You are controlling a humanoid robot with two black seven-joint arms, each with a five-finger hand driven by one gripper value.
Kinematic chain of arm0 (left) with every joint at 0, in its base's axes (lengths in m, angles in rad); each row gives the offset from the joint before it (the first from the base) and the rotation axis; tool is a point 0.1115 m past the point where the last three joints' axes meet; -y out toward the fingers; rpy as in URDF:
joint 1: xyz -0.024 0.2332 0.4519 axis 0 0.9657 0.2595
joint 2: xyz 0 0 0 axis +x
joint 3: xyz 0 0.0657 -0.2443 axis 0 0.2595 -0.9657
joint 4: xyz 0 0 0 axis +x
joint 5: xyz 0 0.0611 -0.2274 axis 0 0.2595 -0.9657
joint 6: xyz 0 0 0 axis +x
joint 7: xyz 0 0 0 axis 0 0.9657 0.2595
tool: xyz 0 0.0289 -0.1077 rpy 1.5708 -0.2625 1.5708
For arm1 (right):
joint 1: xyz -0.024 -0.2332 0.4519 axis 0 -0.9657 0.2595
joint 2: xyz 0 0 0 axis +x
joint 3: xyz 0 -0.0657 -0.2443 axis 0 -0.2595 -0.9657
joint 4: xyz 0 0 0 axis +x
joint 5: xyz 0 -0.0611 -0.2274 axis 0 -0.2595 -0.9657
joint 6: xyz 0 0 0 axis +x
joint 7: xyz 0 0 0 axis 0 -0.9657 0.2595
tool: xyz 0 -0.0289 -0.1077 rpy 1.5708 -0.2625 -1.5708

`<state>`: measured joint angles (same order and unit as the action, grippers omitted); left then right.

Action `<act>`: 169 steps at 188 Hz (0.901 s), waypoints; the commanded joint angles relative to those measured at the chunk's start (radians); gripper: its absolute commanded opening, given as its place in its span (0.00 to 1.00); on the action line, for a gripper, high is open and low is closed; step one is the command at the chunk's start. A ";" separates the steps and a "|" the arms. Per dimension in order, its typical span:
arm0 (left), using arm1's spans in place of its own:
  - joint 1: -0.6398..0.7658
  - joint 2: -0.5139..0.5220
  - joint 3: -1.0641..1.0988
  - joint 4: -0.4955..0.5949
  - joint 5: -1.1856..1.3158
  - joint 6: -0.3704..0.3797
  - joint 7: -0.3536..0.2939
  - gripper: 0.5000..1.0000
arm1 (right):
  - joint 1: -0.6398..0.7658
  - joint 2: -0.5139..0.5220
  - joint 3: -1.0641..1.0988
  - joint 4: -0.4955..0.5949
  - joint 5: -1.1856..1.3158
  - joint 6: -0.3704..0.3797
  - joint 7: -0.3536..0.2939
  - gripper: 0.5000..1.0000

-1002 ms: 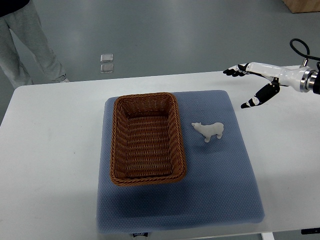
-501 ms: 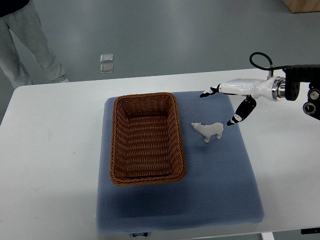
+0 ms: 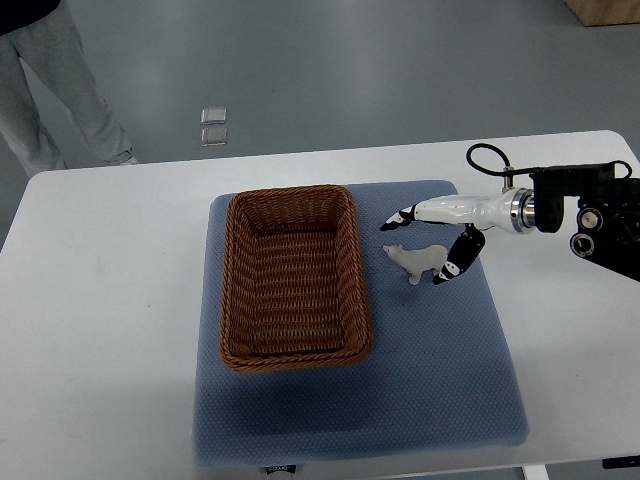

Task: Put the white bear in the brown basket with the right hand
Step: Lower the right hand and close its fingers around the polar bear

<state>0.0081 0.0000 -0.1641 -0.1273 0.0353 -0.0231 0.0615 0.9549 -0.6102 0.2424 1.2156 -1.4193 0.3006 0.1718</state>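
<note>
The step in hand looks like the reach-and-grasp: the right hand (image 3: 425,243) is poised around the white bear (image 3: 420,261), which stands on the blue mat (image 3: 430,370) just right of the brown basket (image 3: 293,275), its head pointing left toward the basket wall. To do this well, the hand should settle a little lower so fingers and thumb bracket the bear's body rather than its legs or snout, then close gently — the figure is small and probably light, so a hard or off-centre squeeze could flick it away or tip it over. The lift needs enough height to clear the basket's near-side rim before carrying left, and the release should come over the open middle of the basket, not above the woven edge. As for the hand itself, it is wide open and holds nothing: the dark-tipped fingers (image 3: 400,217) stretch out on the far side of the bear, while the thumb (image 3: 450,268) hangs down at the bear's right end, very close to its rump — whether it touches cannot be told from this view. The basket is empty, and the white table (image 3: 100,300) around the mat carries nothing else. The left arm does not show.
</note>
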 commanded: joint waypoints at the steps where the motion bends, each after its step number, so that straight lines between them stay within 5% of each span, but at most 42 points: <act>1: 0.000 0.000 0.000 0.000 0.000 0.000 0.000 1.00 | -0.004 0.017 0.002 -0.008 0.000 -0.003 -0.008 0.78; 90: 0.000 0.000 0.000 0.000 0.000 0.000 0.000 1.00 | -0.042 0.066 0.005 -0.065 -0.016 -0.014 -0.008 0.66; 169: 0.001 0.000 0.000 0.000 0.000 0.000 0.000 1.00 | -0.042 0.067 0.005 -0.082 -0.020 -0.015 -0.009 0.30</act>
<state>0.0081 0.0000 -0.1641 -0.1273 0.0353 -0.0227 0.0615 0.9125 -0.5440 0.2471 1.1370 -1.4372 0.2853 0.1625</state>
